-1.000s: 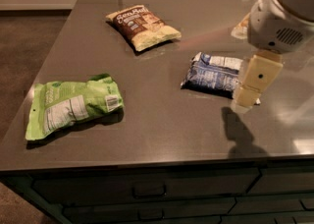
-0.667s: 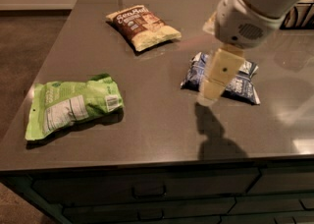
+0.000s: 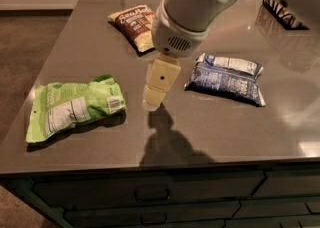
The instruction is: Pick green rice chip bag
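Note:
The green rice chip bag [image 3: 73,106] lies flat at the front left of the dark counter, its white nutrition label and small barcode facing up. My gripper [image 3: 152,103] hangs from the white arm over the counter's middle, just right of the bag's right end and above the surface. It holds nothing that I can see.
A blue-and-white bag [image 3: 226,77] lies to the right of the gripper. A brown-and-yellow bag [image 3: 137,26] lies at the back, partly behind the arm. The counter's front edge [image 3: 160,164] runs above drawers. A dark object [image 3: 284,12] sits at the back right.
The arm has swung left across the counter, from over the blue-and-white bag to the middle, close to the green bag's right end. The bags have not moved.

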`<action>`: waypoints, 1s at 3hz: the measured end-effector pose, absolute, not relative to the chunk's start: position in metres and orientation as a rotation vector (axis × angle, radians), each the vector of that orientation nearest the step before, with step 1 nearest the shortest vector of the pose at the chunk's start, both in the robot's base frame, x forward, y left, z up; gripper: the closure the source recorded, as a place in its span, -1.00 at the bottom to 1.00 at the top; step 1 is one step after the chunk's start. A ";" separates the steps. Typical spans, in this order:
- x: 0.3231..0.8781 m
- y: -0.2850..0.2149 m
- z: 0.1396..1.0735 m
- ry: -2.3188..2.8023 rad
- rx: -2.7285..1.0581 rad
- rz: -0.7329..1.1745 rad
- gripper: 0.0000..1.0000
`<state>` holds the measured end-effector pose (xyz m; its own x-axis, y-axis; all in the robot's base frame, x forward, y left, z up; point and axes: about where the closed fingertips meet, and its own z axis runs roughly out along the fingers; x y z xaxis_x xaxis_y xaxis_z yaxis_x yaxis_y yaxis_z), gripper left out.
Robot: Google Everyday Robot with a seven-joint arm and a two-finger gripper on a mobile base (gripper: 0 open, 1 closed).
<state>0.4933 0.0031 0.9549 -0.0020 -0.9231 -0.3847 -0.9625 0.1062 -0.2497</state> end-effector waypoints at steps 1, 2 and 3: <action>0.488 0.050 0.928 1.916 -1.902 0.153 -1.00; 0.481 0.089 0.903 1.892 -1.978 0.168 -1.00; 0.479 0.118 0.879 1.881 -2.046 0.184 -1.00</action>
<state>0.4790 0.1183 0.8793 0.1082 -0.9379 -0.3295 -0.9840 -0.0538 -0.1699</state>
